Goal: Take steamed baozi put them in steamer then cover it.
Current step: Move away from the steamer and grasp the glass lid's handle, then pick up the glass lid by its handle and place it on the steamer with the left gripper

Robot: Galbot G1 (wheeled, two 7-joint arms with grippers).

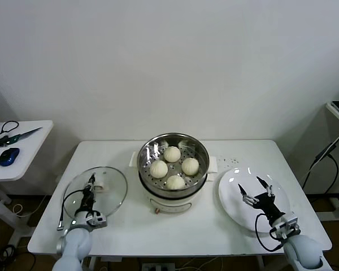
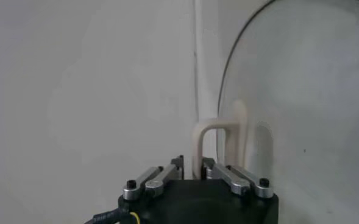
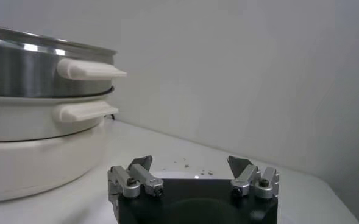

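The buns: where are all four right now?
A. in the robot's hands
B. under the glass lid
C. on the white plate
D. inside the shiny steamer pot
D: all four buns sit on the holed tray inside the steamer pot, with no lid over them.

Both arms are showing pale grey rounded wrist shells with black cables looping alongside. The left gripper [image 1: 91,183] and the right gripper [image 1: 256,189] are wearing black bodies. Silver finger links [image 3: 135,180] with dark screws are sitting on each black housing.
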